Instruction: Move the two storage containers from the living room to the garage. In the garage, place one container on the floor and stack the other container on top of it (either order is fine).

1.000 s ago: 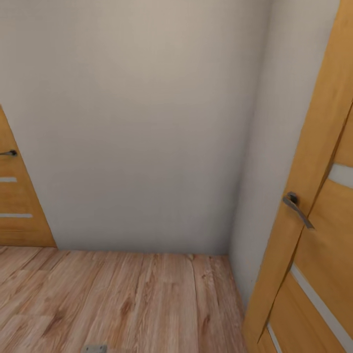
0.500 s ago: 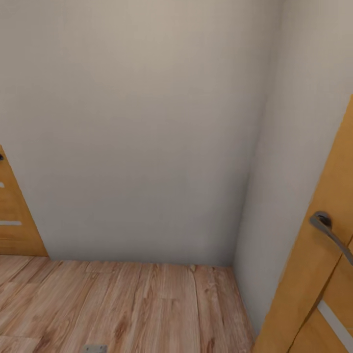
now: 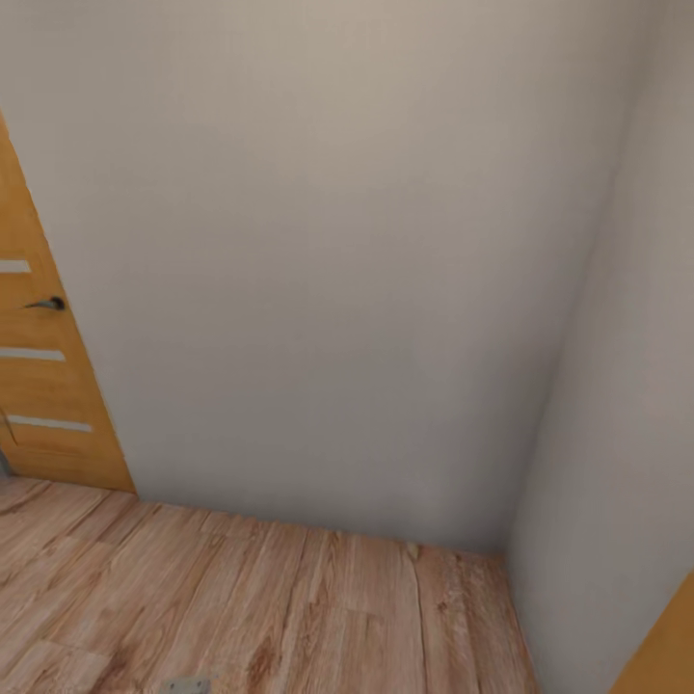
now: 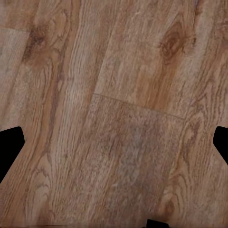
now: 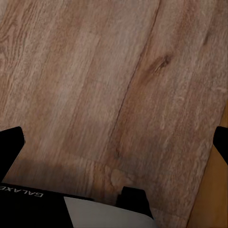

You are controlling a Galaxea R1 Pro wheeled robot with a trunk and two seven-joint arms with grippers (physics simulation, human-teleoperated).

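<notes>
The two storage containers are out of view. Light wood-plank floor meets beige walls in a corner of the room. In the left wrist view my left gripper is open, its dark fingertips wide apart over bare planks. My right gripper is also open above the planks, with nothing between its fingertips.
A wooden door with glass slats and a dark handle stands at the left. An orange door edge shows at the lower right. The wall corner is close ahead. A white robot part lies under the right gripper.
The whole head view has swung left: the right-hand door has slid almost out of the picture and more of the left door shows. The camera moved, not the things.
</notes>
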